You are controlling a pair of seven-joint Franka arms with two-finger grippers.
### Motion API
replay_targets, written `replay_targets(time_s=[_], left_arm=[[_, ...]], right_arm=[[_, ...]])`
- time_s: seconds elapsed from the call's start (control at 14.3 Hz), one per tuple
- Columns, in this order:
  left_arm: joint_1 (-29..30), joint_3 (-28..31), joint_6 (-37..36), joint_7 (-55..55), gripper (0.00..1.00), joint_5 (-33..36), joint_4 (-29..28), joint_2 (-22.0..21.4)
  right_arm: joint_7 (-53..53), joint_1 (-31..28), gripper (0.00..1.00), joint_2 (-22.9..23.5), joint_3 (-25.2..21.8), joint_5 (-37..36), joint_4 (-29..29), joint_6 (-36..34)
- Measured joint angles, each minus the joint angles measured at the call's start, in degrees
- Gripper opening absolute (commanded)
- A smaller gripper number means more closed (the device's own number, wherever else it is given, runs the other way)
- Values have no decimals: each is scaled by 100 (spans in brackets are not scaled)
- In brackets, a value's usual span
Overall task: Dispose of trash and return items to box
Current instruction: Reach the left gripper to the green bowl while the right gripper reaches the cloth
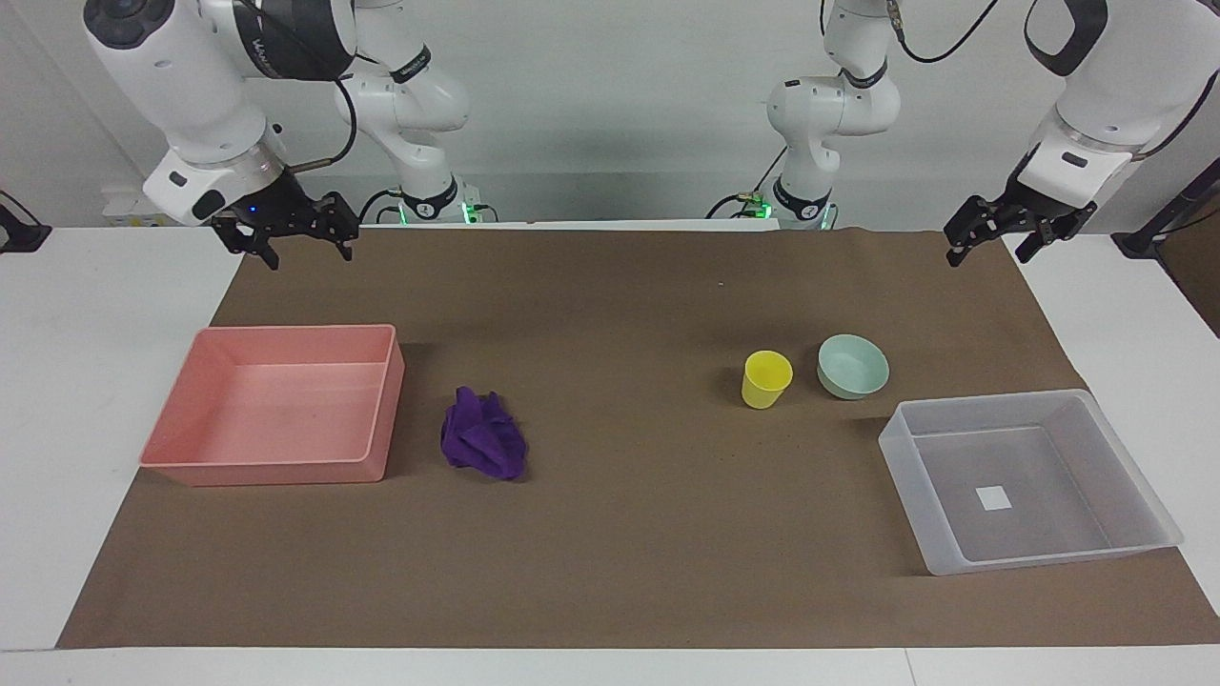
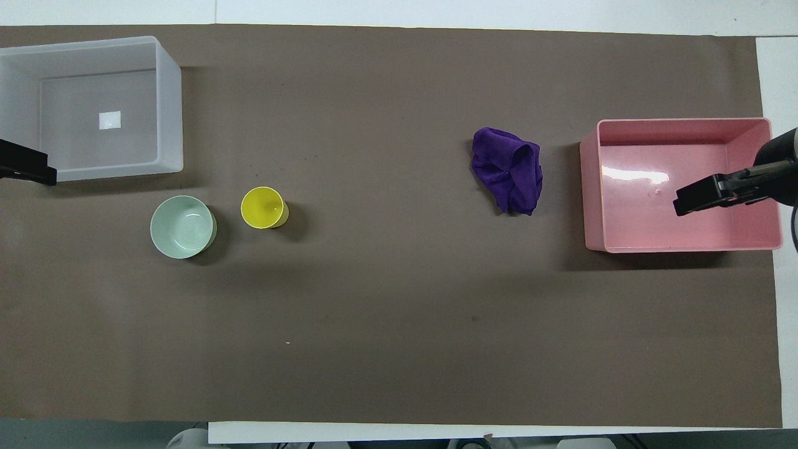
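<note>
The purple cloth wad [image 1: 483, 445] [image 2: 508, 168] lies on the brown mat beside the pink tray. The yellow cup [image 1: 766, 378] [image 2: 264, 207] stands upright next to the mint-green bowl [image 1: 852, 366] [image 2: 182, 226]. Both are a little nearer to the robots than the clear bin [image 1: 905, 476] [image 2: 168, 112], which holds nothing but its white sticker. My right gripper [image 1: 307, 250] [image 2: 711, 193] hangs open and empty, high above the mat at the right arm's end. My left gripper [image 1: 989, 250] [image 2: 28, 169] hangs open and empty, high above the mat's corner at the left arm's end.
An empty pink tray [image 1: 276, 410] [image 2: 654, 187] sits at the right arm's end of the mat. The brown mat [image 1: 610, 534] covers most of the white table.
</note>
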Motion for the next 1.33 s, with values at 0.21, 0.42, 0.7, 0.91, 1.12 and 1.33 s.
replay_targets(time_s=[0.21,0.42,0.7,0.91,1.12,1.33], left_arm=[[0,1,0,0,100,0,-7,-1],[1,13,61,0,100,0,-266,-74],[13,31,1495,0,100,0,-2213,-855],[147,40,2341,-4,100,0,-3554,-1230],[180,31,3363,-95,100,-1,-4478,-1180],[31,-30,4308,-527,27,-1,-4865,-698]], right_arm=[[27,0,99,0,0,0,0,6],[30,0,99,0,0,0,-2,33],[118,302,99,51,12,59,-201,537],[206,688,99,420,26,152,-346,1174],[233,979,99,986,35,234,-382,1932],[245,1213,99,1581,38,239,-389,2643]])
